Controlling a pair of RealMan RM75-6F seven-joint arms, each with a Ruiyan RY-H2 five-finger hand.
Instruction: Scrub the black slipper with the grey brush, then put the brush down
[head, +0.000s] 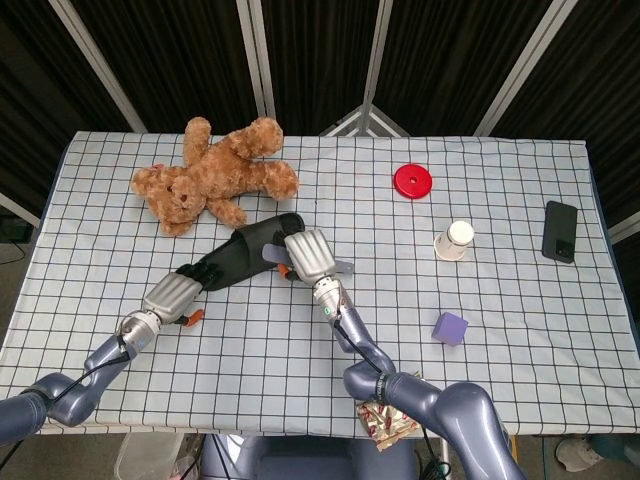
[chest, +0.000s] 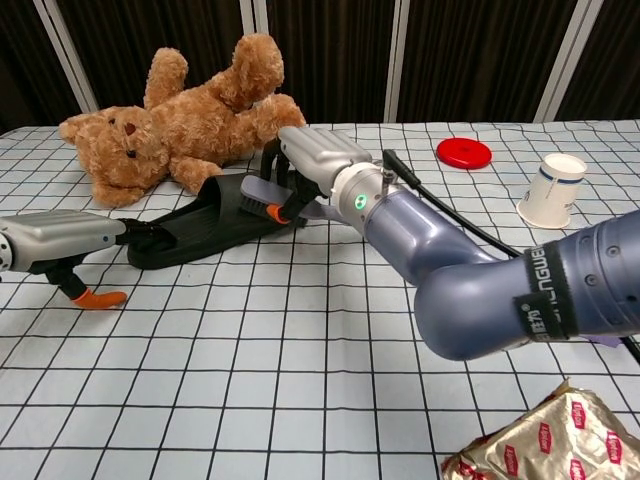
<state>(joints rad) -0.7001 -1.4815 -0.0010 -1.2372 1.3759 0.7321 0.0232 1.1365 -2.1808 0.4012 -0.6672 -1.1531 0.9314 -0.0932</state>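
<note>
The black slipper (head: 235, 257) (chest: 195, 226) lies on the checked table in front of the teddy bear, toe toward the far right. My right hand (head: 308, 255) (chest: 318, 152) grips the grey brush (head: 273, 252) (chest: 262, 191), whose bristles sit on the slipper's upper near the toe. The orange tip of that hand's thumb shows under the fingers. My left hand (head: 172, 297) (chest: 58, 240) reaches in from the left and holds the slipper's heel end with its fingers. Its orange-tipped thumb (chest: 99, 298) touches the cloth beside the slipper.
A brown teddy bear (head: 215, 170) lies just behind the slipper. To the right are a red disc (head: 412, 181), a paper cup (head: 455, 240), a black phone (head: 560, 231) and a purple cube (head: 450, 328). A foil snack packet (chest: 545, 440) lies at the front edge.
</note>
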